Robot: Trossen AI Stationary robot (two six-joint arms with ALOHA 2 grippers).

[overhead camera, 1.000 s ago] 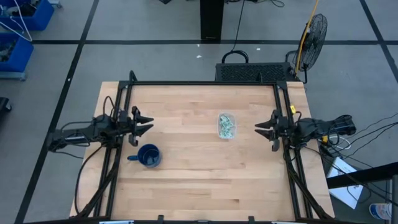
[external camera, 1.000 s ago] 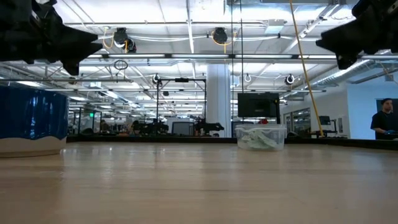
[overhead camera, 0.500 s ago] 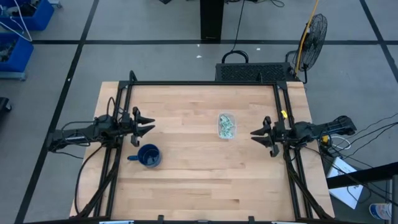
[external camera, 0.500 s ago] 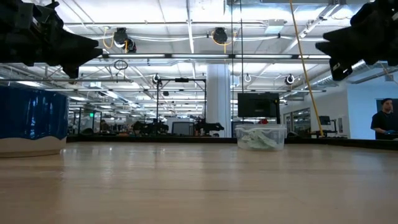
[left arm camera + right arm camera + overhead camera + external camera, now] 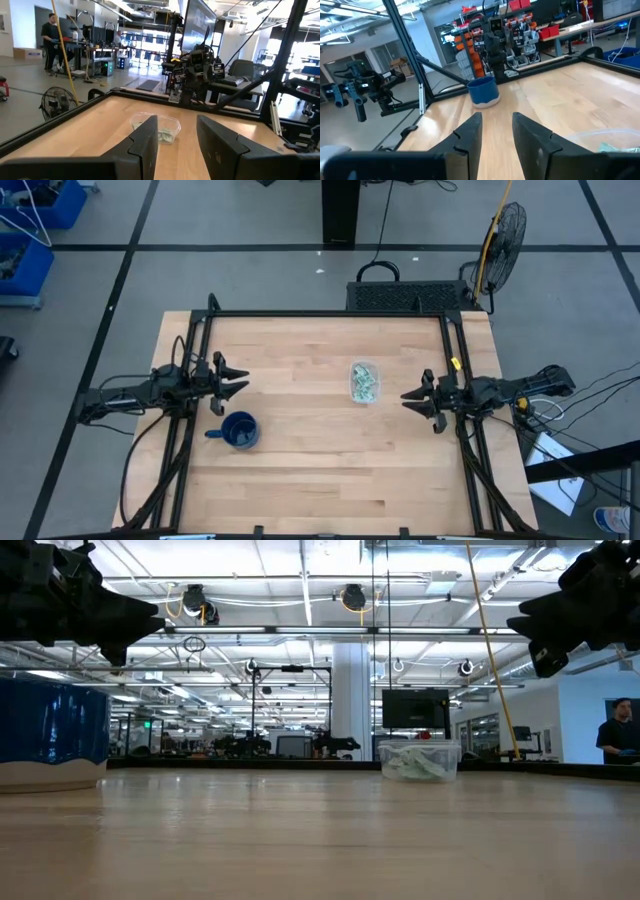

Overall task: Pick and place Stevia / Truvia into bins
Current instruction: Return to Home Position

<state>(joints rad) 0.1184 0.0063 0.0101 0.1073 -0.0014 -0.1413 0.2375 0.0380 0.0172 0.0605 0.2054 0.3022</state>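
A small clear bin [image 5: 364,382] stands on its base near the table's middle, with pale green and white packets [image 5: 418,764] lying inside it. It also shows in the left wrist view [image 5: 155,128] and at the right wrist view's corner [image 5: 605,140]. My left gripper [image 5: 238,382] is open and empty above the table's left side. My right gripper [image 5: 408,399] is open and empty above the right side, its fingers pointing toward the bin. I see no loose packets on the table.
A dark blue mug [image 5: 239,430] with a handle stands on the table near my left gripper, toward the near edge; it also shows in the low view [image 5: 52,734]. A black frame [image 5: 330,315] runs along the table's far and side edges.
My right gripper has moved a little toward the table's near edge and toward the middle, staying open and empty. The bin and its packets have stayed in place.
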